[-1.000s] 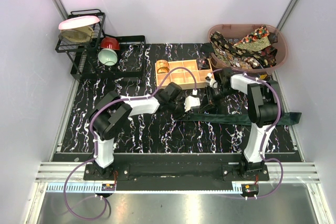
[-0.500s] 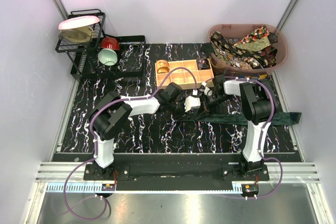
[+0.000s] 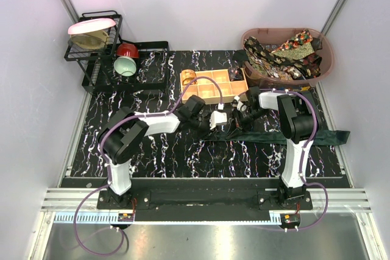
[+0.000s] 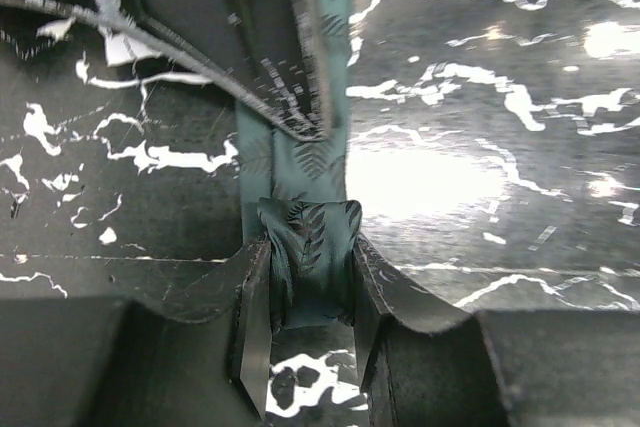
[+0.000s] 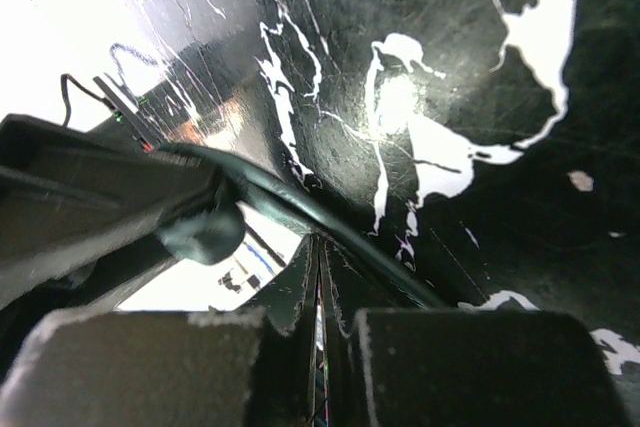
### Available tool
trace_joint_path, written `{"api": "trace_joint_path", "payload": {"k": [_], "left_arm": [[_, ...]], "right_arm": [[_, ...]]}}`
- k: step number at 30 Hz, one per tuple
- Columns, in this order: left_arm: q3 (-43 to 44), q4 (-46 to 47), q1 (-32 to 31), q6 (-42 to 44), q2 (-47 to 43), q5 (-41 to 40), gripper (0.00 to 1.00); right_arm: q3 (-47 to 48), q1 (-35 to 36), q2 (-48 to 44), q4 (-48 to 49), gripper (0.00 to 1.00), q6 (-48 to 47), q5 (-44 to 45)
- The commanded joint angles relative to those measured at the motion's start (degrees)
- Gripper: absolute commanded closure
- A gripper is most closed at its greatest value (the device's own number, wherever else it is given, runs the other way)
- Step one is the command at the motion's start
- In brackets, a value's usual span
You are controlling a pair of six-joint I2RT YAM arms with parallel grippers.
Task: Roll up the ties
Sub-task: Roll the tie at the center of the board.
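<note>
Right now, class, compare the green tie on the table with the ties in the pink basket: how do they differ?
The green tie has a faint, darker leaf pattern; the basket ties carry gold and red patterns. The green tie lies stretched along the table, one end rolled in the left pincer; the basket ties sit heaped and untouched. All are fabric neckties.

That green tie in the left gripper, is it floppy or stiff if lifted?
Probably floppy: the green tie creases into a soft bundle in the left gripper. Its long tail lies flat along the table, so lifting would likely leave it sagging and dragging. The loose roll may unwind if released.
</note>
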Motion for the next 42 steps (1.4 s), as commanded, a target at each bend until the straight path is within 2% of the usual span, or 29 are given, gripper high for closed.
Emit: {"api": "trace_joint_path", "payload": {"k": [1,5,12,14,18,21,26,31,42], "left_arm": [[-0.36,0.83,0.54,2.66,-3.05,5.43,0.79],[3.6,-5.66,-0.17,3.11,0.64,-0.99,0.83],[8.08,-12.77,-1.22,1.79,5.73,-10.57,0.81],[8.53,-13.85,-1.84,2.58,6.36,-11.8,0.8],[7.65,-15.08,-3.42,4.6,6.8,-13.3,0.78],[7.56,-15.26,-4.12,5.31,6.8,-14.79,0.77],[8.35,-16.05,-4.48,5.22,7.24,-15.76,0.77],[8.35,-16.32,-4.48,5.75,7.24,-15.41,0.76],[8.88,-17.63,-4.56,5.31,7.77,-14.44,0.76]], "right_arm": [[0.19,0.01,2.77,1.78,0.95,-1.96,10.62],[0.37,0.1,2.68,1.7,0.96,-2.05,10.26],[0.28,0.01,2.15,1.7,0.92,-2.58,6.85],[0.28,-0.07,0.67,1.87,0.89,-2.58,4.74],[0.55,-0.25,-2.85,3.19,0.72,-1.62,-3.33],[0.02,-0.25,-4.52,5.47,0.65,1.19,-7.64],[-1.3,-0.16,-4.53,8.64,0.59,4.01,-9.69],[-3.58,0.54,-4.26,13.9,0.59,5.77,-9.6],[-6.31,2.56,-4.7,21.38,0.65,9.64,-13.02]]}}
